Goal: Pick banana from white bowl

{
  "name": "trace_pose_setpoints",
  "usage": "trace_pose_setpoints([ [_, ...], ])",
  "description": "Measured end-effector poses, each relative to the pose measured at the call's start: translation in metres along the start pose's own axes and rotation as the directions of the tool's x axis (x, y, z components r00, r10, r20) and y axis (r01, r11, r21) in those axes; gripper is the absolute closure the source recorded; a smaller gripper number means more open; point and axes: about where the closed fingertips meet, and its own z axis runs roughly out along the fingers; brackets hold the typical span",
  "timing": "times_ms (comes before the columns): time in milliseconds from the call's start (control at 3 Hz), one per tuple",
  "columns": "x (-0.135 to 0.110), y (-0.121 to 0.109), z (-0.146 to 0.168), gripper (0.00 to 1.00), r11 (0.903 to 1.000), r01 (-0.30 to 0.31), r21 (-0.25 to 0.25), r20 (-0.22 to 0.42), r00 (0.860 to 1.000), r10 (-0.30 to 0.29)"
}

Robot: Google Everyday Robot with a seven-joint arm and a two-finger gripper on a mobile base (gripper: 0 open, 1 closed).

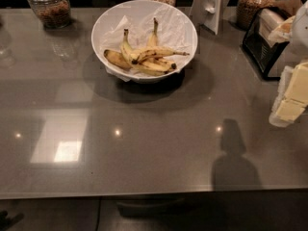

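A glass jar (48,6) is sitting at the far left of the table (144,129). Right of it, in the far middle, the white bowl (102,30) is sitting with crumpled paper inside and a small heap of bananas. The banana (156,52) to pick is lying on top of that heap. It is nearly straight, with its thin dark stem pointing right and its dark tip pointing left. It is touching the other bananas under it and beside it. A black rack (262,47) is standing at the far right. The gripper (290,102) is hanging at the right edge, nearer than the rack and well apart from the bowl. It is not touching the banana, and it is wide open. I think the reaching is only starting. To do it well, the gripper should be going over the rim from above, coming down across the banana's middle, squeezing softly, then lifting straight up so the other bananas are not dragged along.
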Motion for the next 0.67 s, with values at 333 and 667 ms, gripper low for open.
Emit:
trace_pose_setpoints([
  [333, 0.000, 0.000, 0.000, 0.00, 1.0000, 0.000, 0.000, 0.000, 1.000, 0.000],
  [667, -0.015, -0.011, 0.004, 0.00, 0.9986, 0.047, 0.024, 0.053, 0.997, -0.048],
])
